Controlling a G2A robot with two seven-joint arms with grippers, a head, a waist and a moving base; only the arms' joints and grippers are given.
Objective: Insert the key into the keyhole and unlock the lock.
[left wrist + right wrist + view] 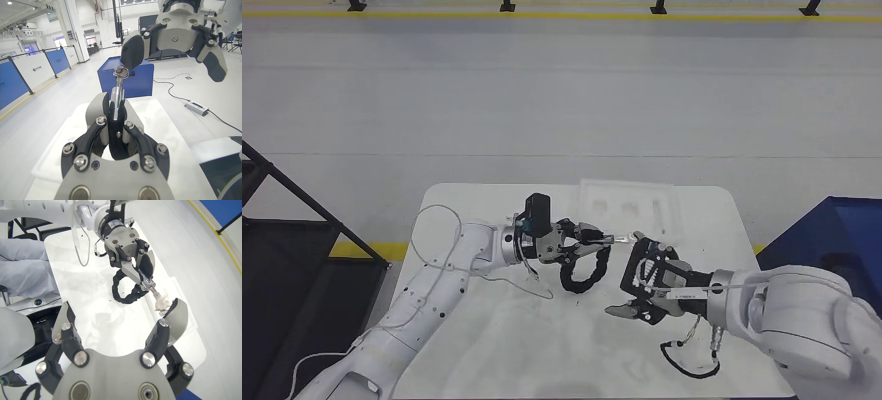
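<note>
lock [116, 101] clamped (key [121, 73] in), right gripper [120, 302] — splayed

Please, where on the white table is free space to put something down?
Free: the near middle of the white table, between the two arms; also the far corner beside the white shallow tray, on the right arm's side. Crowded: the centre, where the left gripper holds the chrome cylinder lock with its black cable loop, facing the open right gripper.
</note>
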